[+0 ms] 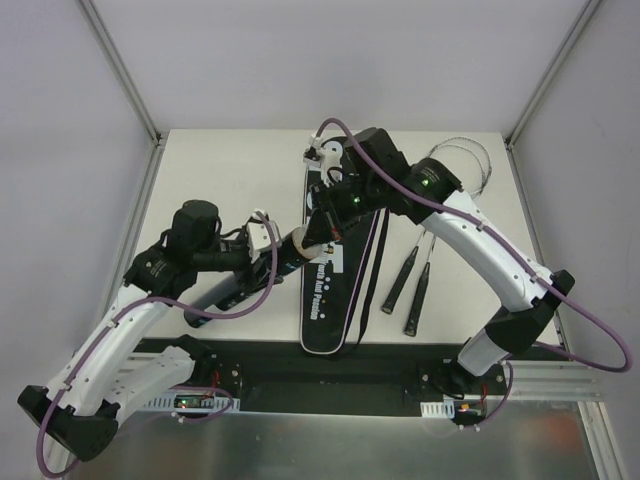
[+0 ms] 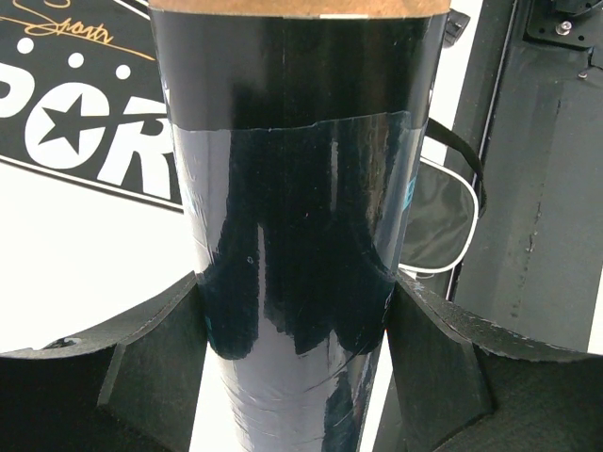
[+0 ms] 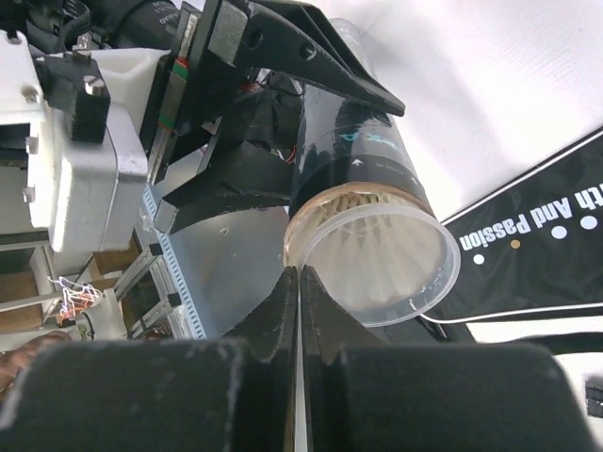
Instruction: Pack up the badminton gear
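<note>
My left gripper (image 1: 268,240) is shut on the long black tube (image 1: 240,285) and holds it slanted above the table; in the left wrist view the fingers (image 2: 141,367) clamp the tube (image 2: 297,188) from both sides. My right gripper (image 1: 325,232) is at the tube's upper end. In the right wrist view its jaws (image 3: 300,275) are closed on the rim of a translucent lid (image 3: 386,268) at the tube's mouth. White shuttlecock feathers (image 3: 372,231) show through the lid. The black SPORT bag (image 1: 330,290) lies flat under the tube's end. Two rackets (image 1: 410,280) lie right of the bag.
The racket heads (image 1: 462,165) reach toward the back right corner. A black bag strap (image 1: 370,270) runs between bag and rackets. A black rail (image 1: 330,365) with the arm bases lines the near edge. Metal frame posts stand at the back corners.
</note>
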{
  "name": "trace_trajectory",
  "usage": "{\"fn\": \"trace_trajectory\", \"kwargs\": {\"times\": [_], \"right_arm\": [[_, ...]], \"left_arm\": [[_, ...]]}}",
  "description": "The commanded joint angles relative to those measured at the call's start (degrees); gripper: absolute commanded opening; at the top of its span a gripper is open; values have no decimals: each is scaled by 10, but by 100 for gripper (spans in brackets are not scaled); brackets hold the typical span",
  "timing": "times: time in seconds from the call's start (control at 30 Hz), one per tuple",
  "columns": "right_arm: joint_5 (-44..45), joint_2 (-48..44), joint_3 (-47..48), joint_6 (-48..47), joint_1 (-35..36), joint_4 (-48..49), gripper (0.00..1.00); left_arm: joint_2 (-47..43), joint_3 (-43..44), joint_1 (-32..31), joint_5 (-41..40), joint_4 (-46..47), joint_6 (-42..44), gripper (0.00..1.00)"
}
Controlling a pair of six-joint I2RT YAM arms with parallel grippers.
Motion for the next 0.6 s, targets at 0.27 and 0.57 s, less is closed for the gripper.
{"fn": "trace_trajectory", "kwargs": {"times": [0.27, 0.57], "right_arm": [[-32, 7, -8, 36, 10, 44, 1], [-17, 7, -11, 4, 10, -17, 1]], "left_arm": [[6, 37, -21, -22, 10, 35, 0], [2, 38, -26, -33, 9, 41, 0]]}}
